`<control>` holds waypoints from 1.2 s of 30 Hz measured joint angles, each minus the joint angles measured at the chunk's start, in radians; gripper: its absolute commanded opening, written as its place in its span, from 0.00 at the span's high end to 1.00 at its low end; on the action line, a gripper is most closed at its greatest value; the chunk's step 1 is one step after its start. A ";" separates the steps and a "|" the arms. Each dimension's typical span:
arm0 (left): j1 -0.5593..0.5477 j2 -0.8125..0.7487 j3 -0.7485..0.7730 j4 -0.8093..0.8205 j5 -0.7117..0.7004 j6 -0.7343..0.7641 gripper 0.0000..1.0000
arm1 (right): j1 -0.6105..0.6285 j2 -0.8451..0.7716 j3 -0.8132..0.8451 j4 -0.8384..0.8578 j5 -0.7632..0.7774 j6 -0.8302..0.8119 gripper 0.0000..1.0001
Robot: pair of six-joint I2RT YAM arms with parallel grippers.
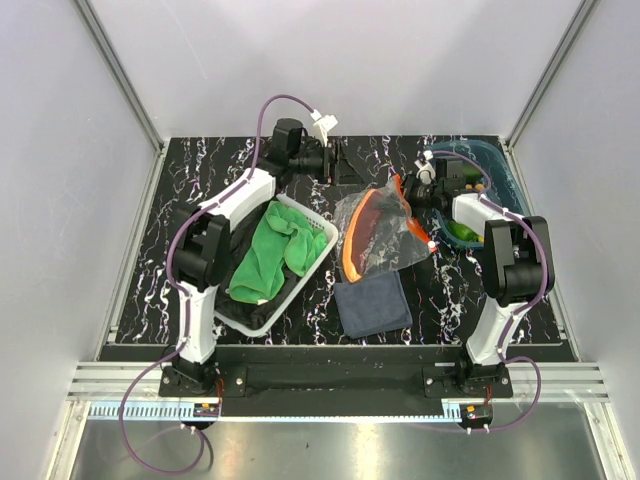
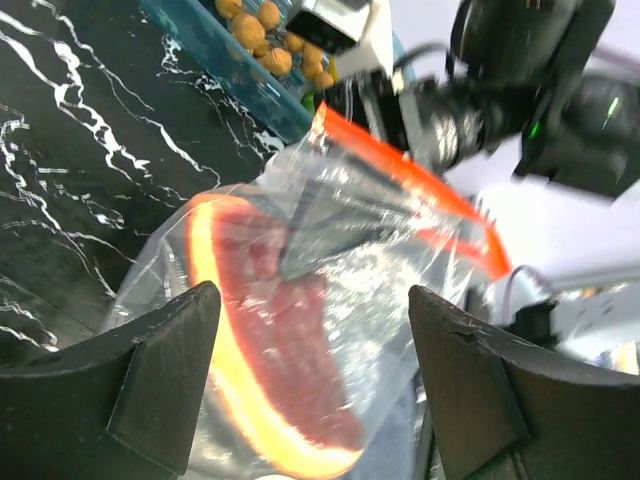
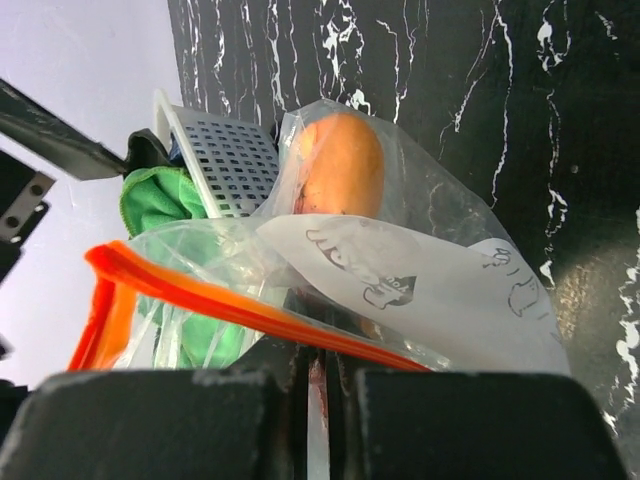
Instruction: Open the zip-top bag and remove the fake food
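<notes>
The clear zip-top bag (image 1: 385, 240) with its orange-red zip strip (image 3: 230, 300) hangs tilted above the table centre. My right gripper (image 1: 400, 190) is shut on the bag's edge just below the strip (image 3: 315, 360). A fake food piece, red with an orange rim (image 2: 270, 330), sits inside the bag and also shows in the right wrist view (image 3: 340, 165). My left gripper (image 1: 345, 160) is open and empty at the back, facing the bag (image 2: 312, 298) without touching it. Brown toy balls (image 2: 262, 35) and green pieces (image 1: 462, 232) lie in the blue tray.
A white basket (image 1: 322, 228) holding a green cloth (image 1: 270, 255) stands left of the bag. A dark blue cloth (image 1: 372, 303) lies flat in front of the bag. The translucent blue tray (image 1: 495, 165) is at the back right, under the right arm.
</notes>
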 measured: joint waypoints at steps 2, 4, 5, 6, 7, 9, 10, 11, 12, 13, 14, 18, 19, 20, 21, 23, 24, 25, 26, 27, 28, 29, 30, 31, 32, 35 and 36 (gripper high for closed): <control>0.000 0.021 0.023 -0.010 0.032 0.046 0.20 | -0.010 -0.003 0.003 -0.008 -0.011 -0.004 1.00; 0.003 0.064 0.063 -0.005 0.067 0.066 0.20 | -0.017 -0.005 0.016 -0.018 -0.018 -0.006 1.00; 0.003 0.083 0.077 -0.003 0.082 0.067 0.20 | -0.020 -0.006 0.025 -0.021 -0.021 -0.006 1.00; 0.004 0.110 0.093 0.002 0.098 0.067 0.19 | -0.022 -0.007 0.035 -0.025 -0.026 -0.006 1.00; 0.006 0.127 0.098 0.005 0.106 0.063 0.18 | -0.023 -0.008 0.046 -0.028 -0.028 -0.006 1.00; 0.011 0.164 0.098 0.016 0.126 0.055 0.18 | -0.024 -0.009 0.066 -0.028 -0.034 -0.005 1.00; 0.013 0.179 0.098 0.019 0.133 0.045 0.19 | -0.024 -0.009 0.077 -0.028 -0.035 -0.004 1.00; 0.016 0.190 0.098 0.025 0.140 0.034 0.19 | -0.024 -0.010 0.087 -0.027 -0.035 -0.002 1.00; 0.019 0.197 0.097 0.034 0.148 0.024 0.20 | -0.024 -0.010 0.097 -0.028 -0.035 0.000 1.00; 0.023 0.203 0.093 0.051 0.154 0.003 0.20 | -0.024 -0.010 0.105 -0.027 -0.036 0.002 1.00; 0.027 0.203 0.083 0.078 0.159 -0.016 0.21 | -0.024 -0.010 0.113 -0.027 -0.037 0.005 1.00; 0.053 0.203 0.048 0.193 0.173 -0.080 0.23 | -0.024 -0.011 0.122 -0.024 -0.054 0.011 1.00; 0.059 0.203 0.040 0.214 0.174 -0.096 0.22 | -0.024 -0.011 0.123 -0.024 -0.058 0.011 1.00; 0.066 0.201 0.027 0.245 0.175 -0.114 0.23 | -0.024 -0.012 0.123 -0.024 -0.061 0.013 1.00; 0.075 0.198 0.013 0.274 0.176 -0.130 0.25 | -0.024 -0.011 0.122 -0.024 -0.063 0.013 1.00; 0.093 0.189 -0.018 0.325 0.176 -0.165 0.25 | -0.024 -0.011 0.123 -0.024 -0.071 0.013 1.00; 0.101 0.185 -0.030 0.351 0.176 -0.181 0.24 | -0.024 -0.012 0.123 -0.024 -0.079 0.013 1.00; 0.109 0.180 -0.042 0.382 0.176 -0.203 0.23 | -0.024 -0.011 0.122 -0.024 -0.085 0.014 1.00; 0.115 0.171 -0.061 0.422 0.172 -0.223 0.22 | -0.024 -0.012 0.122 -0.023 -0.089 0.016 1.00; 0.121 0.161 -0.078 0.447 0.172 -0.233 0.21 | -0.024 -0.012 0.122 -0.020 -0.092 0.018 1.00; 0.126 0.153 -0.088 0.462 0.172 -0.240 0.21 | -0.024 -0.012 0.122 -0.018 -0.098 0.021 1.00; 0.130 0.151 -0.087 0.475 0.172 -0.246 0.21 | -0.024 -0.012 0.122 -0.012 -0.106 0.024 1.00; 0.132 0.150 -0.084 0.485 0.174 -0.257 0.21 | -0.024 -0.012 0.122 -0.006 -0.112 0.027 1.00; 0.132 0.151 -0.076 0.489 0.177 -0.269 0.20 | -0.024 -0.012 0.122 -0.002 -0.115 0.032 1.00; 0.132 0.156 -0.065 0.493 0.183 -0.284 0.21 | -0.024 -0.013 0.122 0.002 -0.120 0.036 1.00; 0.126 0.175 -0.027 0.528 0.208 -0.335 0.21 | -0.024 -0.014 0.120 0.031 -0.138 0.059 1.00; 0.123 0.181 -0.021 0.539 0.214 -0.345 0.21 | -0.024 -0.014 0.120 0.044 -0.141 0.069 1.00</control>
